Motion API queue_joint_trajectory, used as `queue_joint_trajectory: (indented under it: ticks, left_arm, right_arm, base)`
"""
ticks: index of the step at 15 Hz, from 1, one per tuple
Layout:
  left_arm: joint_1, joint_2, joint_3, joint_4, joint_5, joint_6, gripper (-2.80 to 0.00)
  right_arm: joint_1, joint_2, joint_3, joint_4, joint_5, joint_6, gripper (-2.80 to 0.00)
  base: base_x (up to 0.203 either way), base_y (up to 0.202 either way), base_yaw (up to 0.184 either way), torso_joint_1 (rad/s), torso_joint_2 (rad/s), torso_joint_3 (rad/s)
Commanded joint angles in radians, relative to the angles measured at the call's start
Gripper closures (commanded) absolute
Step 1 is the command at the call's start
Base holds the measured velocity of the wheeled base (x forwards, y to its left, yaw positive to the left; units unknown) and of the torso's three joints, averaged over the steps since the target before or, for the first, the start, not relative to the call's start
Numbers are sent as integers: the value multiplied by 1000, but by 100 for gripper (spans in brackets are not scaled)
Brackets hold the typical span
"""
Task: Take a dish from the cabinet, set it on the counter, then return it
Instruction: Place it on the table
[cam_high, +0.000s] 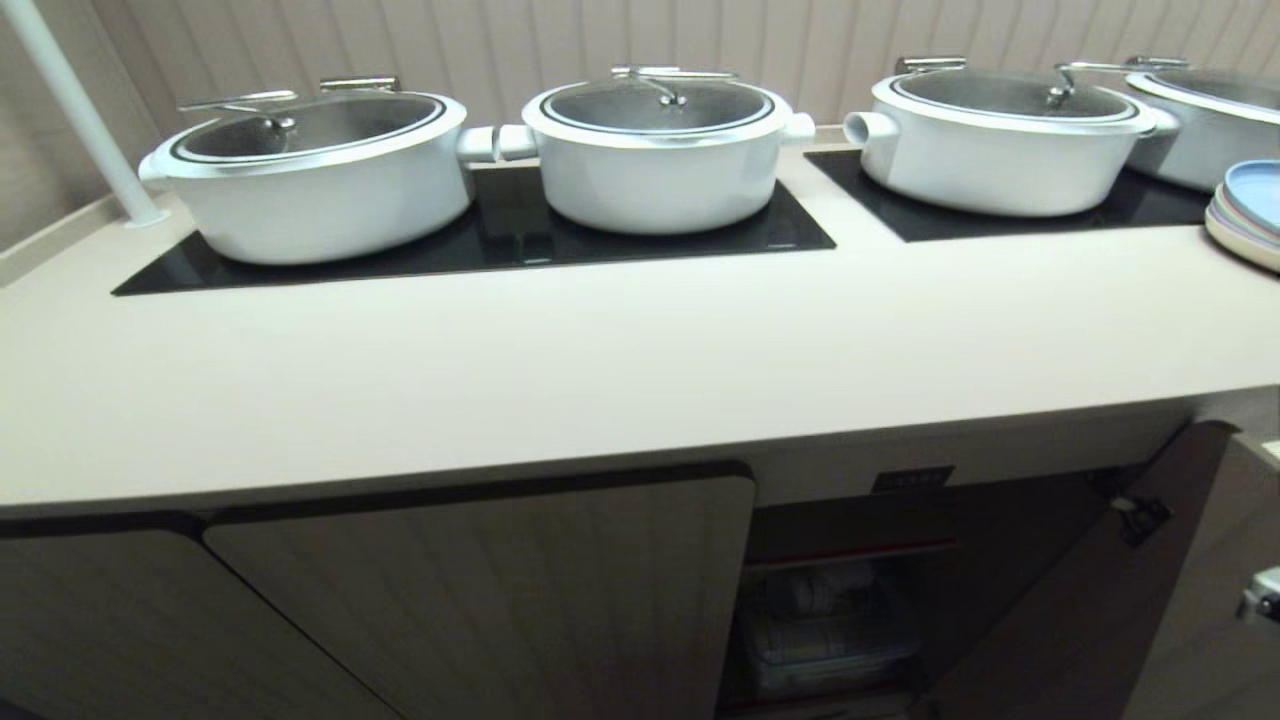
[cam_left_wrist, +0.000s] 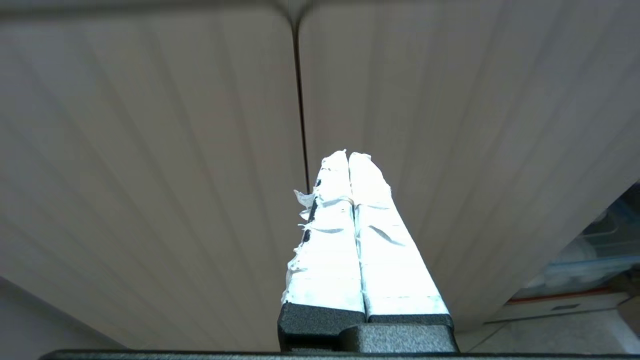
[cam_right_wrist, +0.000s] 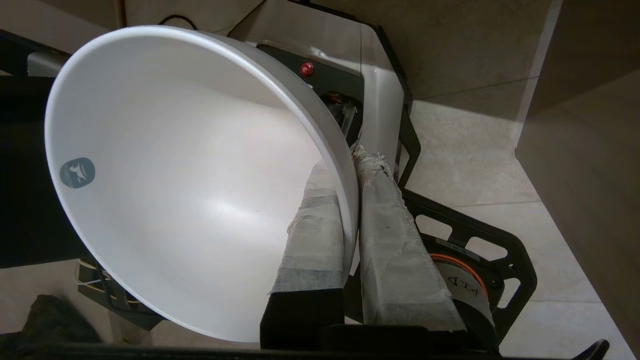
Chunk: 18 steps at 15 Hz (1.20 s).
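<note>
Left gripper (cam_left_wrist: 348, 160): taped white fingers pressed together, holding nothing.
Right gripper (cam_right_wrist: 350, 165): taped fingers clamped on the rim of the glossy white round bowl (cam_right_wrist: 175, 190), one inside, one outside.

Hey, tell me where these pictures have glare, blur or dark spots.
Head view: reflections on the black glass panels; the open cabinet is dark and smeared. Left wrist view: the shut left pincer is blown out white, and the doors are streaked. Right wrist view: a soft sheen inside the bowl held by the right pincer, with dark shadow beside it.
</note>
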Motion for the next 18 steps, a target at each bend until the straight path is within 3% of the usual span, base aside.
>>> queue_joint_trajectory:
  ticks: [1,11,18]
  left_arm:
    - [0,0,0,0,0,0,0]
    - [0,0,0,0,0,0,0]
    - [0,0,-1,0,0,0,0]
  right_arm:
    - [0,-5,1,5,1,0,0]
    - [2,-3,-2,3,1,0,0]
    - [7,4,-10,0,1,0,0]
  base:
    - [0,0,0,237,-535,-295]
    - [0,0,0,257,-573,-311]
    - [0,0,0,189,-385,-204]
